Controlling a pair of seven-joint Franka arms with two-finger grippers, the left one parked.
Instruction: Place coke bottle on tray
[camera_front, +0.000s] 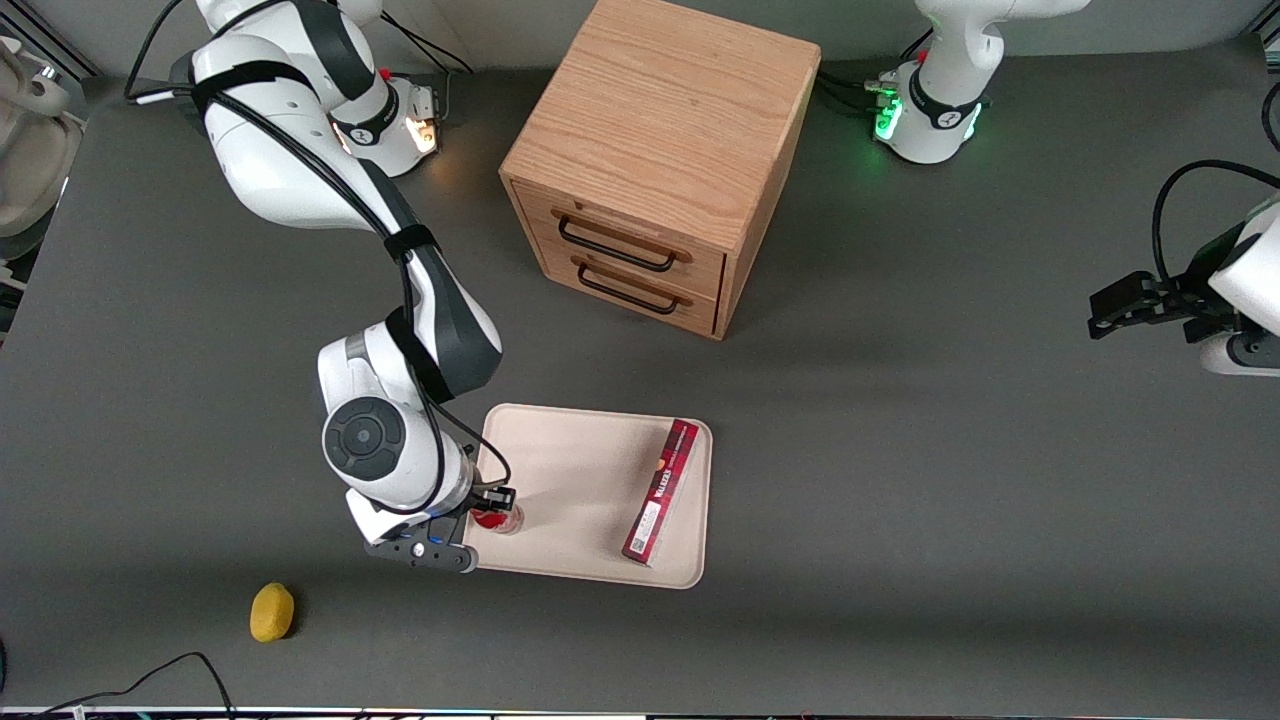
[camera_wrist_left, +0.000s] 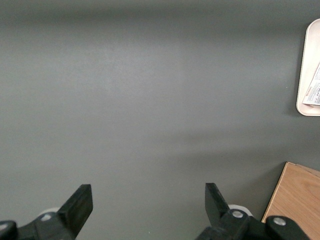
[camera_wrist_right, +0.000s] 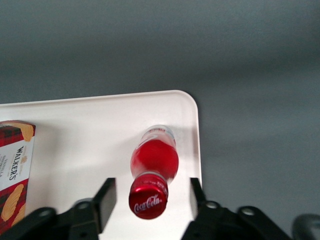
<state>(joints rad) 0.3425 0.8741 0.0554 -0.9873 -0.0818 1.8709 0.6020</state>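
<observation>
The gray tabletop (camera_front: 900, 450) holds a cream tray (camera_front: 580, 470). The coke bottle (camera_wrist_right: 154, 167) stands upright on the tray near its corner, just inside the rim. The claw (camera_wrist_right: 151, 200) is open, one finger on each side of the bottle's cap, not squeezing it. Straight up looks like the safe way out.

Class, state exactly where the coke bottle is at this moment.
The coke bottle stands upright on the tray, near its edge toward the working arm's end, between the open hand's fingers.

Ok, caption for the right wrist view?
Open gripper straddling the upright coke bottle standing on the tray, near its corner.
</observation>
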